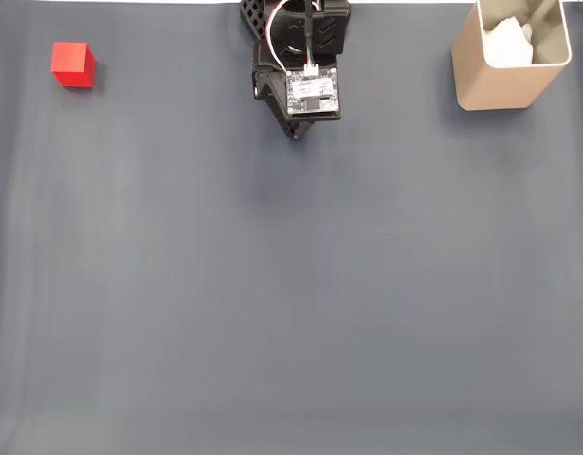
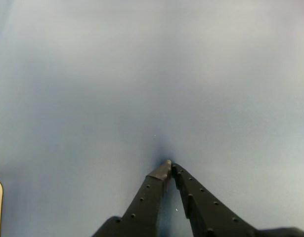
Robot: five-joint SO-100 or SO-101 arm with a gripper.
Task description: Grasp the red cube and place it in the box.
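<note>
— Progress so far: none that I can see. In the fixed view the cube sits on the grey mat at the upper left, alone and untouched.

— And the box?

— Box stands upright at the upper right of that same view, well apart from the cube, with the arm between them at the top middle. Something white lies inside the box; I think it is crumpled paper or a bit of the white lining, but from this angle I can't settle it. No red in there, at any rate.

— What's your gripper doing?

— My gripper is clenched and holding nothing. In the wrist view the two fingers meet at their tips, just over bare mat, with a soft shadow under them. In the fixed view it points down at the mat near the arm's base.

— So what's left?

— All of it, as I judge it. I have to swing the arm toward the cube, which is left in the fixed view, open the jaws, come down around the cube, close, lift, carry it across to the right and let go over the box. The cube lies near the mat's far corner, so I expect the reach will be long. A pale tan sliver at the wrist view's lower left edge may be the box's wall.
</note>
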